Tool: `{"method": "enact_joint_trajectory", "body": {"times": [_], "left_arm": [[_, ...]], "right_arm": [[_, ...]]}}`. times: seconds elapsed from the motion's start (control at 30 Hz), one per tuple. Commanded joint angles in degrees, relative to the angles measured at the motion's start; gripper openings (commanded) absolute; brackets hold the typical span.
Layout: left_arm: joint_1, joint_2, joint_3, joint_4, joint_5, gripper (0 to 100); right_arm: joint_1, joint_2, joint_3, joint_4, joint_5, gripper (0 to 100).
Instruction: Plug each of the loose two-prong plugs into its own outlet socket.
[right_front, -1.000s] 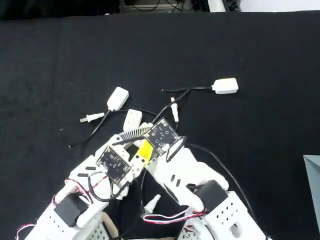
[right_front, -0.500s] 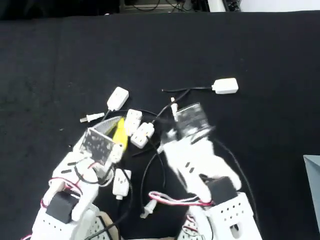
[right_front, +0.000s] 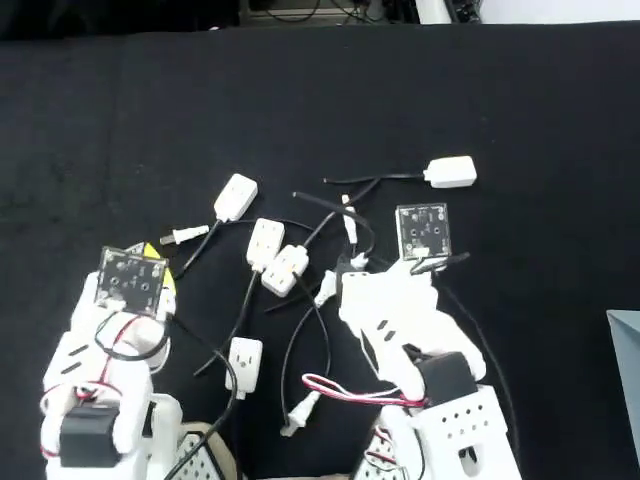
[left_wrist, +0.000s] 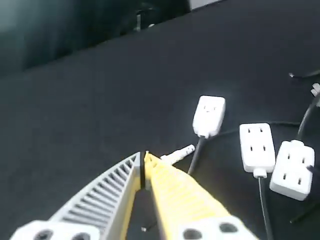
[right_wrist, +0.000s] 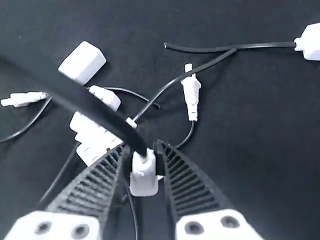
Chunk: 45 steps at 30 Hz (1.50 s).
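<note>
On my right wrist feed, the right gripper (right_wrist: 142, 149) has its jaws drawn narrow around a white held plug (right_wrist: 144, 175). One ribbed finger presses each side of it, and its black cord (right_wrist: 80, 102) sweeps away in front of the sockets. The left gripper (left_wrist: 143, 159) has its grey and yellow jaws pressed together tip to tip with nothing between them. A loose plug (left_wrist: 177, 152) lies on the cloth just past those tips, not touched.

From the high camera, the left arm sits at the near left and the right arm near the middle, slightly right. A single socket block (right_front: 237, 196) lies just beyond the loose plug. Two more socket blocks, the twin block (right_front: 264, 242) and its neighbour block (right_front: 285, 268), rest side by side in the middle, touching or nearly so. A fourth block (right_front: 245, 362) lies nearer me, between the two arms. A second plug (right_front: 349, 222) lies just beyond the right arm, and a third plug (right_front: 300, 408) lies close to the near edge. A white far block (right_front: 450, 171) sits well apart at the far right on its own cord.

The desk (right_front: 520, 100) is covered in black cloth. Past its far edge I see dark gear and cables, and a grey corner (right_front: 626, 350) pokes in at the right.
</note>
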Motion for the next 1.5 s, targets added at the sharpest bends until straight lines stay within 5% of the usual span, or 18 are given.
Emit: {"method": "enact_joint_trajectory", "body": {"times": [0.0, 0.27, 0.4, 0.6, 1.3, 1.47], "left_arm": [[-1.27, 7.3, -6.64, 1.41, 0.53, 3], [3.56, 31.21, -19.03, 9.49, -4.13, 4], [9.1, 38.95, -21.49, 14.59, -4.04, 17], [9.45, 48.0, -22.9, 14.07, 6.24, 31], [12.0, 90.64, -28.09, -12.57, 9.67, 31], [17.54, 98.2, -28.53, -16.7, 9.32, 16]], "right_arm": [[1.05, 0.13, -0.48, -0.09, -0.88, 1.1], [1.05, 0.13, -0.13, -0.18, -0.88, 1.1], [1.05, -0.4, 1.1, -0.44, -0.88, 1.1], [1.05, -0.4, 1.36, -0.44, -0.88, 1.1], [1.05, -0.4, 1.45, -0.44, -0.88, 1.1], [1.05, -0.4, 1.45, -0.44, -0.88, 1.1]]}}
